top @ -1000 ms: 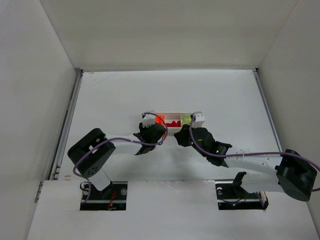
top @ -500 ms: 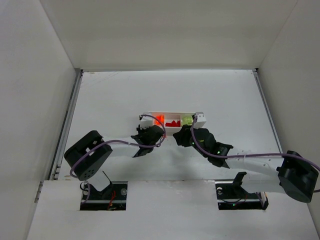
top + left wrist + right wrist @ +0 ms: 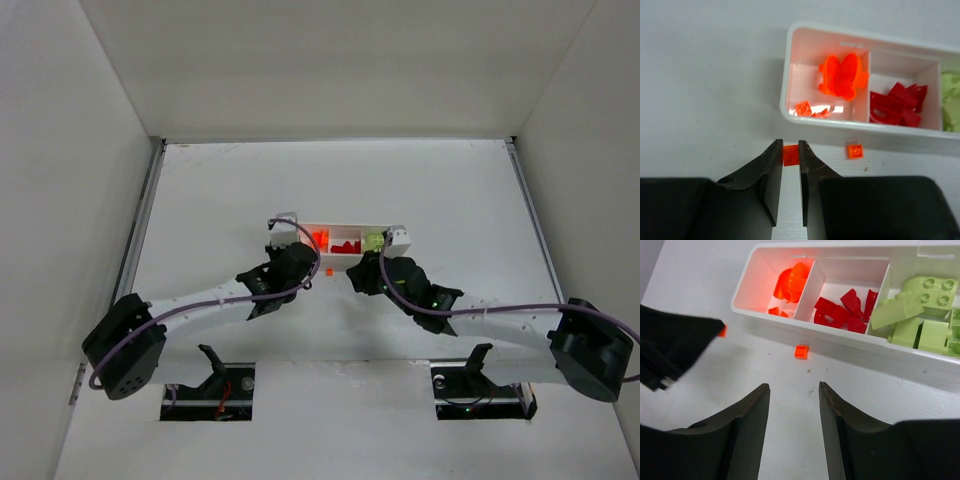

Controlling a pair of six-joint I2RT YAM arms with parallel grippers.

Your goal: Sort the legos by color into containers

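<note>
Top view: white tray [image 3: 342, 226] sits mid-counter [image 3: 220, 200], its three compartments showing orange, red and pale green contents. Left fingers [image 3: 305, 273] and right fingers [image 3: 360, 276] are both low on the near side of the tray; I cannot tell their state from here. One loose orange lego [image 3: 328, 273] lies on the counter between them, just beside the tray's near wall. Left wrist view: left fingers [image 3: 775, 155] are nearly closed, pinching a small orange lego [image 3: 790, 155] at their tips, just short of the tray [image 3: 785, 95]. The loose orange lego [image 3: 855, 151] lies to the right, apart from them. Orange pieces [image 3: 840, 77] fill the left compartment, red pieces [image 3: 897, 102] the middle. Right wrist view: right fingers [image 3: 759, 402] are spread and hold nothing, the loose orange lego [image 3: 801, 351] lying on the counter ahead of the gap. Pale green legos [image 3: 920, 310] occupy the right compartment. The left fingers [image 3: 675, 350] show at the left edge, orange at their tip.
</note>
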